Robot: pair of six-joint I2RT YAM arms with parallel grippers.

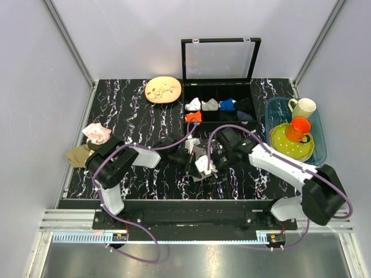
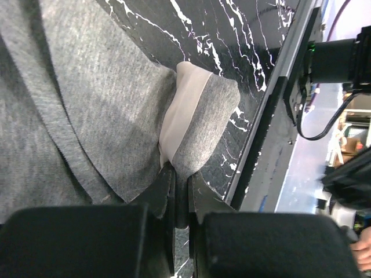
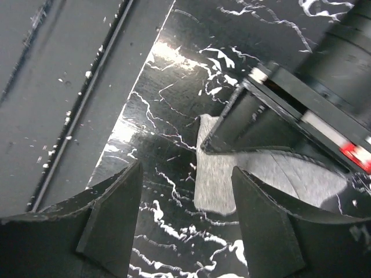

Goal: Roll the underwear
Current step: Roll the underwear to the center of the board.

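Observation:
The underwear (image 2: 87, 110) is mid-grey cloth with a cream-grey band, lying on the black marbled table near its front edge. My left gripper (image 2: 181, 188) is shut on the cloth's folded edge by the band. In the right wrist view a grey corner of the underwear (image 3: 217, 182) lies between my right gripper's (image 3: 185, 194) open jaws, closer to the right finger, with the left gripper (image 3: 272, 124) just beyond it. In the top view the left gripper (image 1: 190, 160) and right gripper (image 1: 213, 164) meet at the table's front middle and mostly hide the cloth.
A black divided box (image 1: 220, 110) with folded cloths and a raised lid stands at the back. A tan plate (image 1: 163, 90) lies to its left. A blue bin (image 1: 316, 147) with cups is at the right. Pink-and-white cloth (image 1: 97, 132) and olive cloth (image 1: 78, 155) lie at the left edge.

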